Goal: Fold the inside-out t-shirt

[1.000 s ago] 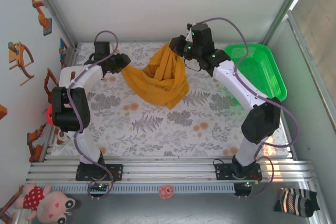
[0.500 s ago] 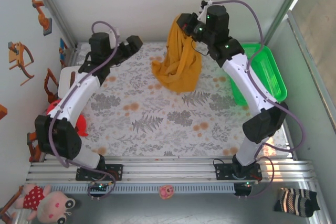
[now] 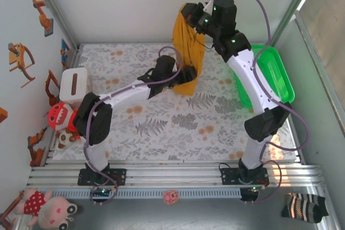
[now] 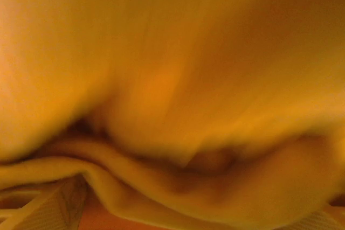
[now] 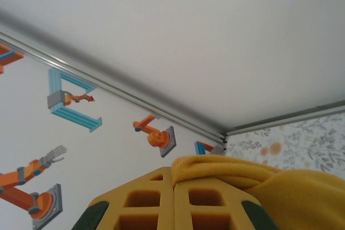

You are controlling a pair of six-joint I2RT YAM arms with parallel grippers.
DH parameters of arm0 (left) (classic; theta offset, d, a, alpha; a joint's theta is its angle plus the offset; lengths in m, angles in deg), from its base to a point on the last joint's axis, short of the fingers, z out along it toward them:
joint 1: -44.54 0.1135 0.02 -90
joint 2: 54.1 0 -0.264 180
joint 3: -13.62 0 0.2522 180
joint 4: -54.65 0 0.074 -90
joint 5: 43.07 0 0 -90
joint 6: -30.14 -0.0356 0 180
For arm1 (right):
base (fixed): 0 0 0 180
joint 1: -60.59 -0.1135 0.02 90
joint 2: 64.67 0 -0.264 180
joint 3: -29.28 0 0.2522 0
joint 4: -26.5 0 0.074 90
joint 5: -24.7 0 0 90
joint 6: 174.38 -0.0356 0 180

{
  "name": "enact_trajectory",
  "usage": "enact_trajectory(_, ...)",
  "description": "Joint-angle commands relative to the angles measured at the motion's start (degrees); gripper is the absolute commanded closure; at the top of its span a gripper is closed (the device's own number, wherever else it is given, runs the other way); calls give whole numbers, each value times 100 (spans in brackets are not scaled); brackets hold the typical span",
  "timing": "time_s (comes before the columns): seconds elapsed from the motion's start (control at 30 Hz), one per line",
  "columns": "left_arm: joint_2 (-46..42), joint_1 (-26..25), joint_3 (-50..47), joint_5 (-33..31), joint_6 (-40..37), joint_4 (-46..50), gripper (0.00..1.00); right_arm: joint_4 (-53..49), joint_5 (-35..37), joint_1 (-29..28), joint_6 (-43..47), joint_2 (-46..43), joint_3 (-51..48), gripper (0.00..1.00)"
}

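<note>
The mustard inside-out t-shirt point(image 3: 188, 52) hangs in a long bunch above the back of the table, its lower end near the floral mat point(image 3: 161, 127). My right gripper point(image 3: 187, 15) is raised high and shut on its top edge. In the right wrist view, a rolled hem of the t-shirt point(image 5: 226, 168) is pinched between the closed yellow fingers of the right gripper point(image 5: 173, 179). My left gripper point(image 3: 186, 74) reaches against the lower part of the hanging cloth. Blurred t-shirt fabric point(image 4: 172, 79) covers the left wrist view, partly hiding the left fingers.
A green plastic basket point(image 3: 272, 71) stands at the back right, beside the right arm. A white box point(image 3: 74, 83) and a red toy point(image 3: 59, 117) sit at the left edge. Wall panels close the back and sides.
My left gripper let go of the shirt's left end and swung right to its lower part. My right gripper lifted the shirt higher, so it now hangs straight.
</note>
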Motion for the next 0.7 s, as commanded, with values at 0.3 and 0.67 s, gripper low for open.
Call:
enact_trajectory(0.3, -1828, 1107, -2049, -376, -613, 715, 13, 741, -187, 368, -344, -400, -48, 100)
enact_trajectory(0.67, -1887, 1119, -731, 312, -838, 120, 13, 1307, -401, 355, -615, -715, -1375, 100)
